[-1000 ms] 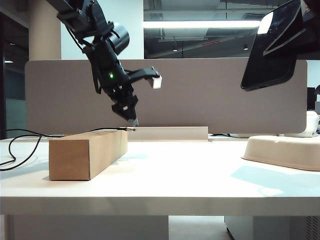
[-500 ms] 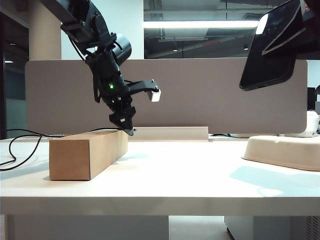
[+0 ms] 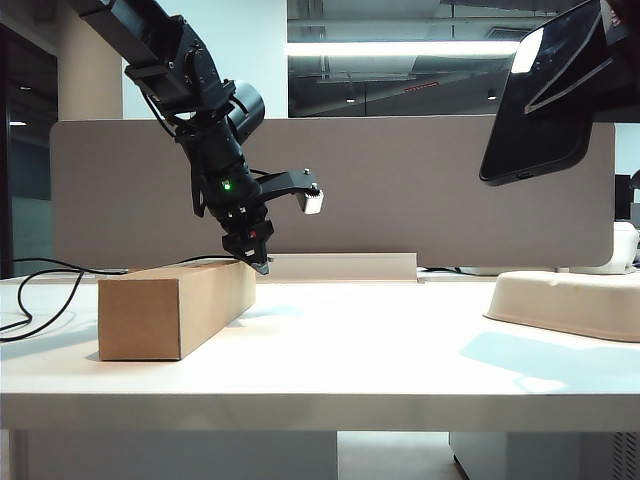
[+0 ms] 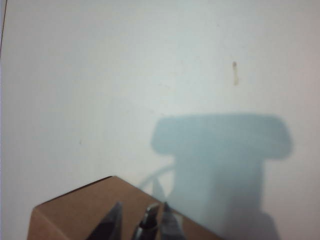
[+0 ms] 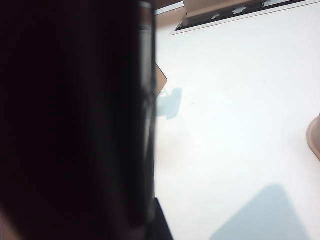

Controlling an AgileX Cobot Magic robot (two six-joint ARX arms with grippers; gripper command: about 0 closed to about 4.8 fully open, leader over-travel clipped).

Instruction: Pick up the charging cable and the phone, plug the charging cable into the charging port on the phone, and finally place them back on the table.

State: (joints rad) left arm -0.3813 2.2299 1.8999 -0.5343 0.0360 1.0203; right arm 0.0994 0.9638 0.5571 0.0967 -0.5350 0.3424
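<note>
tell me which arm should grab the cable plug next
Left. The left gripper is right over the charging cable plug end on top of the cardboard box, jaws around it. The right gripper is high up on the other side, already shut on the phone.

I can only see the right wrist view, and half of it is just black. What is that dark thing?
Observer: It is a glossy black phone. The right gripper is shut on it and holds it in the air, at the upper right of the exterior view.
Operator: And the other arm?
Observer: The left gripper is down at the far end of a brown cardboard box, on the left.
Operator: Is it grabbing something?
Observer: Its wrist view shows a small silvery plug tip between its fingers, with a gap on one side. The thin black charging cable trails off to the left over the white table.
</note>
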